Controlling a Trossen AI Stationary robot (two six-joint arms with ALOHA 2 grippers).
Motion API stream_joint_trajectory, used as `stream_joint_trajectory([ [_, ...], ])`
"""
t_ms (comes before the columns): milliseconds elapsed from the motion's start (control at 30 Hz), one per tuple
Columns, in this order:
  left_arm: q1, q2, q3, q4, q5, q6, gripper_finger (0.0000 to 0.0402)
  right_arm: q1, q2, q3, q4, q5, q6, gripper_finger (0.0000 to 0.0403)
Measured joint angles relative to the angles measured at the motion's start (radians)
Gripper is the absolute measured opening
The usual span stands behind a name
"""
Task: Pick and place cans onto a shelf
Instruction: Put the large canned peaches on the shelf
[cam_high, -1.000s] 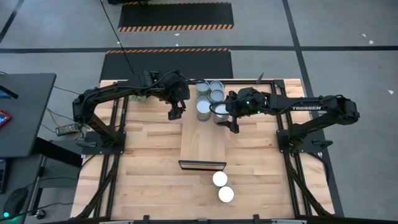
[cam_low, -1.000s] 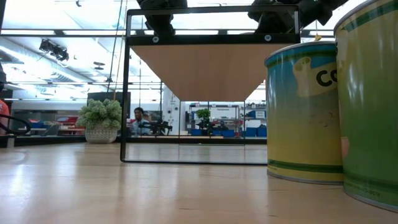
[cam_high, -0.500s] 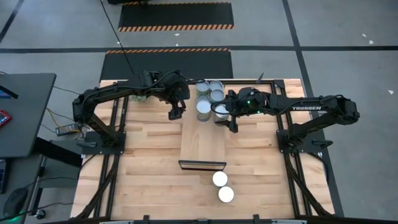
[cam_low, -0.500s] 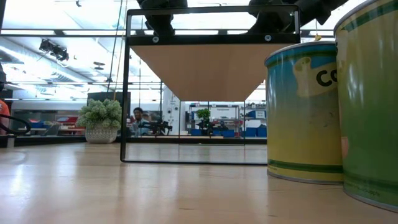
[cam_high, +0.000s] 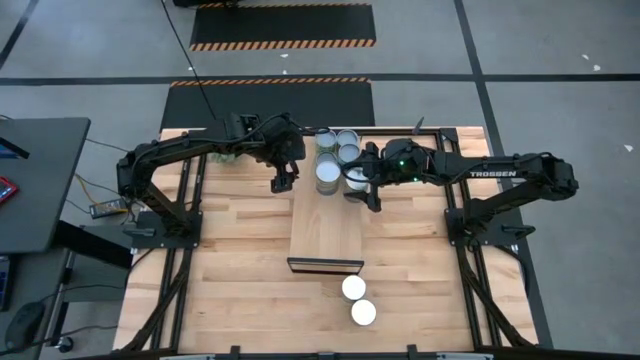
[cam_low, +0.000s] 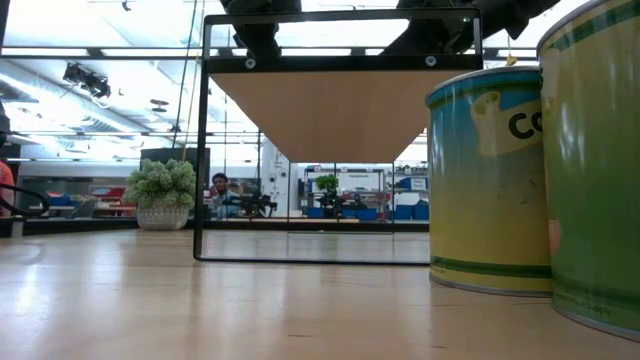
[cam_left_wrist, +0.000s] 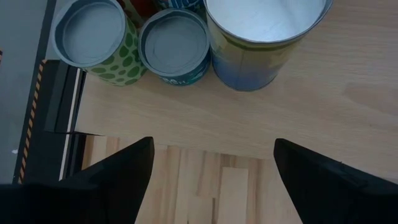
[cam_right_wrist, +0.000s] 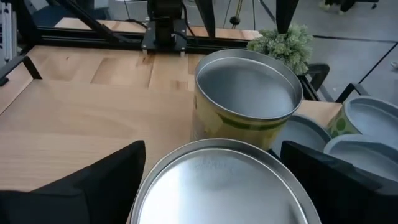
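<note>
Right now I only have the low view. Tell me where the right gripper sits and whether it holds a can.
Observer: The right gripper is open around a white-topped can on the shelf, not gripping it.
Operator: Give me the left one.
Observer: The left gripper hangs open and empty beside the shelf's left edge.
Operator: Count cans off the shelf.
Observer: Two white-topped cans stand on the table before the shelf's front edge.
</note>
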Motion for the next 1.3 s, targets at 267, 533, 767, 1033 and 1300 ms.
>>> stream_joint_trajectory([
  [267,0.0,0.0,0.0,0.0,0.0,0.002,0.0337,0.0,0.0,0.0,0.031,0.0,-0.023,0.0381],
  [533,0.0,0.0,0.0,0.0,0.0,0.002,0.0337,0.0,0.0,0.0,0.054,0.0,-0.023,0.0381],
  [767,0.0,0.0,0.0,0.0,0.0,0.001,0.0337,-0.01,-0.005,0.055,0.036,0.0,-0.026,0.0381],
  [1033,0.0,0.0,0.0,-0.001,0.0,-0.005,0.0337,-0.011,-0.005,0.19,-0.122,-0.006,-0.027,0.038],
  [1300,0.0,0.0,0.0,0.0,0.0,-0.005,0.0337,-0.011,-0.071,0.307,-0.377,0.035,-0.034,0.0369],
])
